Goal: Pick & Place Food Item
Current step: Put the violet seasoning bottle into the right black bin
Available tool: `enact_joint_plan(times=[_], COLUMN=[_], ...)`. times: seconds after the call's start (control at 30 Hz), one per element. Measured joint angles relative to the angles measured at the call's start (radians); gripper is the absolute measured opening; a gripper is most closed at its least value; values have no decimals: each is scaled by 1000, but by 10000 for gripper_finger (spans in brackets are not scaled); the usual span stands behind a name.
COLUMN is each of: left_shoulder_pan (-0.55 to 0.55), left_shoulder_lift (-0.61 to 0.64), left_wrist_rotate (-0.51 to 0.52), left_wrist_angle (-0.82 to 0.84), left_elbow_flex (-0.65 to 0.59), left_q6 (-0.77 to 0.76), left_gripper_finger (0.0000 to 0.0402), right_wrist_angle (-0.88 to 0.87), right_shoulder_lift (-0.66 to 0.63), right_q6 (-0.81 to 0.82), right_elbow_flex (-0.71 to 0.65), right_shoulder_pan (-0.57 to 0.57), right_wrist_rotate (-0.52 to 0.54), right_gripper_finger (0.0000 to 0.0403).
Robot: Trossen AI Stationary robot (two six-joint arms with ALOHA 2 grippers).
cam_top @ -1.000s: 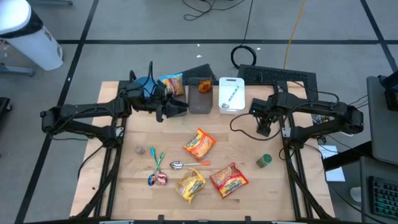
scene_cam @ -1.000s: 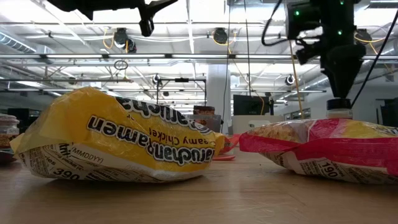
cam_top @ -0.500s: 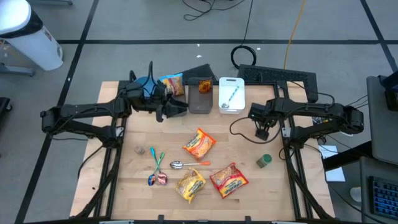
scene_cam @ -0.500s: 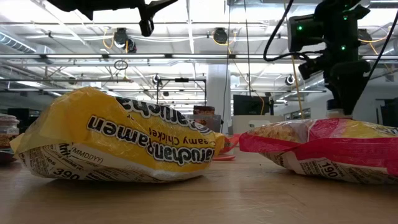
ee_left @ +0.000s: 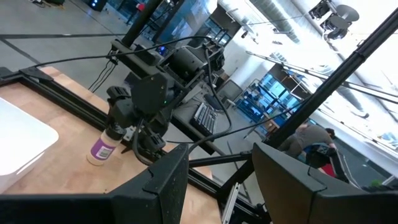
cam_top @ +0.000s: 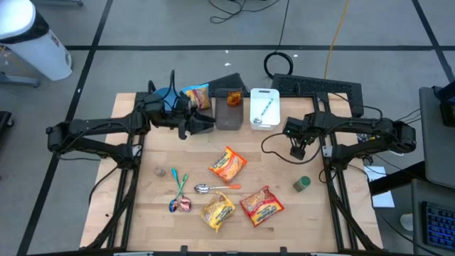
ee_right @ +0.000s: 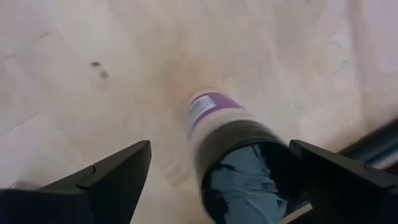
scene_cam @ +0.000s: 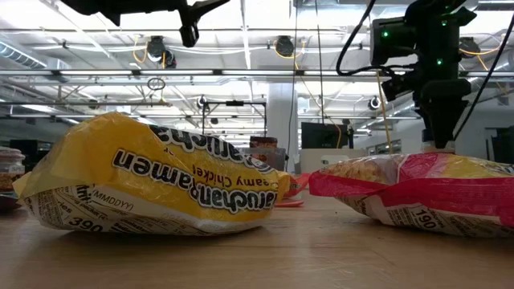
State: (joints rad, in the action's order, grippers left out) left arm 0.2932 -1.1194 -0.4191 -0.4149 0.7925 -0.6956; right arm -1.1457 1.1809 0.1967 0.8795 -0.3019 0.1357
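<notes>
**Q:** Right arm, where are you, and how is the end effector?

**A:** My right end effector (cam_top: 298, 151) hangs over the right side of the desk (cam_top: 277, 178), released, fingers spread wide, nothing in them. A spice jar (cam_top: 302, 184) stands upright near it, toward the front edge. Purple label, dark lid. Not touched.

**Q:** Food items?

**A:** Three ramen packets lie flat. The orange packet (cam_top: 227, 164) is mid-desk. The yellow packet (cam_top: 217, 211) and the red packet (cam_top: 261, 205) sit side by side at the front. All are well apart from my fingers. From desk level, the yellow and red ones fill the foreground and hide most of what lies behind.

**Q:** Anything else around?

**A:** A spoon (cam_top: 202, 188) lies between the orange and yellow packets. Two more spoons lie just left of the yellow one. At the back are a white bin (cam_top: 264, 108) and a dark bin (cam_top: 229, 107), side by side, and a blue-and-yellow bag (cam_top: 197, 94) left of them. A loose cable (cam_top: 274, 142) from my right arm curls across the wood near the orange packet.

**Q:** Left arm?

**A:** It waits at the back. My left end effector (cam_top: 202, 122) is just beside the dark bin, fingers apart, empty.
</notes>
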Motion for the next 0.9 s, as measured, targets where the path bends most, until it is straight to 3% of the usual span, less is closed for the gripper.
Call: enact_joint_plan(times=[0.6, 0.9], left_shoulder_pan=[0, 0], left_shoulder_lift=[0, 0], left_wrist_rotate=[-1, -1], left_wrist_angle=[0, 0], left_elbow_flex=[0, 0], left_q6=[-2, 1], left_gripper_finger=[186, 186], right_wrist_angle=[-6, -6], right_shoulder_lift=[0, 0], right_q6=[8, 0], right_elbow_flex=[0, -16], right_shoulder_pan=[0, 0], right_wrist_rotate=[43, 17], right_gripper_finger=[376, 339])
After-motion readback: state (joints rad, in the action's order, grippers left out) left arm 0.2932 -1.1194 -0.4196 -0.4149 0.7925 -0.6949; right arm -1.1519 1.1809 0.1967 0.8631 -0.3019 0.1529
